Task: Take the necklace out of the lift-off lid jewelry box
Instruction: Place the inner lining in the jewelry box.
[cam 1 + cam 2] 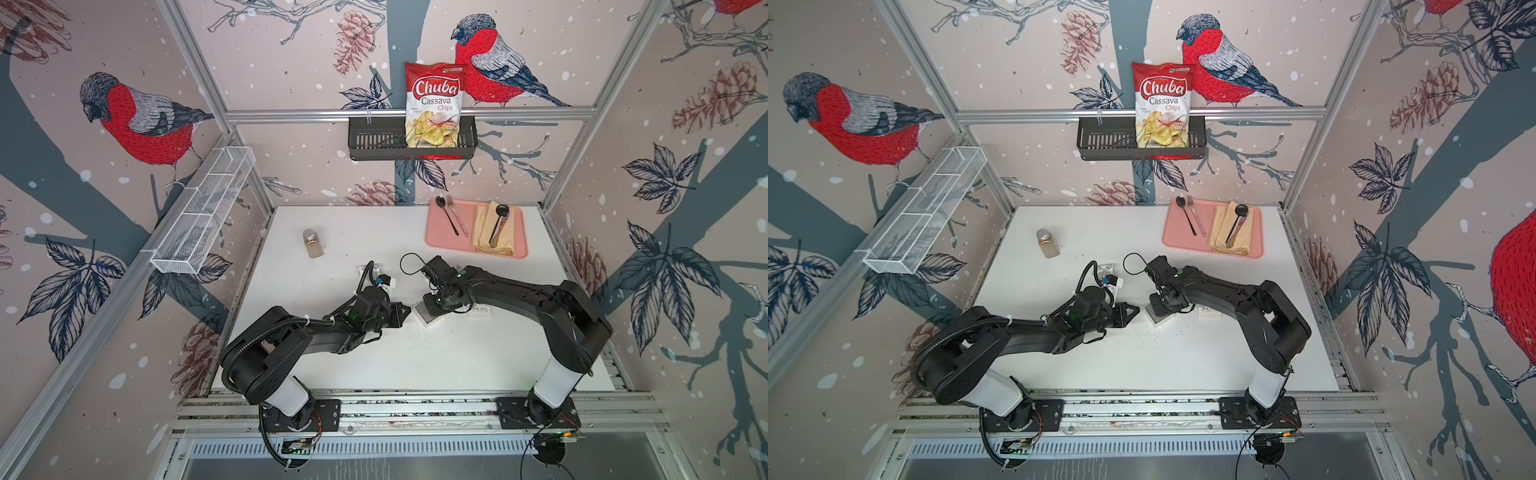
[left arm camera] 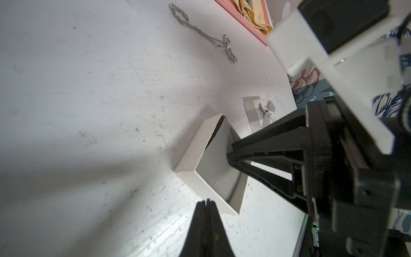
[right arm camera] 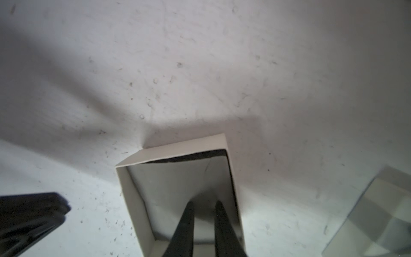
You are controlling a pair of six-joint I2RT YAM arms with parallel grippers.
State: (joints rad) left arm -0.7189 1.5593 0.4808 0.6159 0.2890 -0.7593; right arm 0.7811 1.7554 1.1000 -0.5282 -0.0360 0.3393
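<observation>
The white jewelry box (image 1: 428, 319) (image 2: 191, 153) (image 3: 133, 195) stands open mid-table. Its lid (image 2: 255, 111) (image 3: 378, 213), with a bow on it, lies beside it. A silver ball-chain necklace (image 2: 201, 32) lies on the table outside the box, near the pink tray; the top views do not show it. My right gripper (image 3: 204, 203) (image 2: 230, 150) reaches down into the box. Its jaws stand a narrow gap apart with nothing visible between them. My left gripper (image 2: 205, 201) (image 1: 409, 309) is shut and empty, its tips at the box's outer wall.
A pink tray (image 1: 436, 241) with cutlery and a yellow napkin sits at the back right. A spice jar (image 1: 313, 243) stands at the back left. A black basket (image 1: 374, 141) with a chips bag hangs on the rear rail. A white wire basket (image 1: 203, 212) hangs on the left.
</observation>
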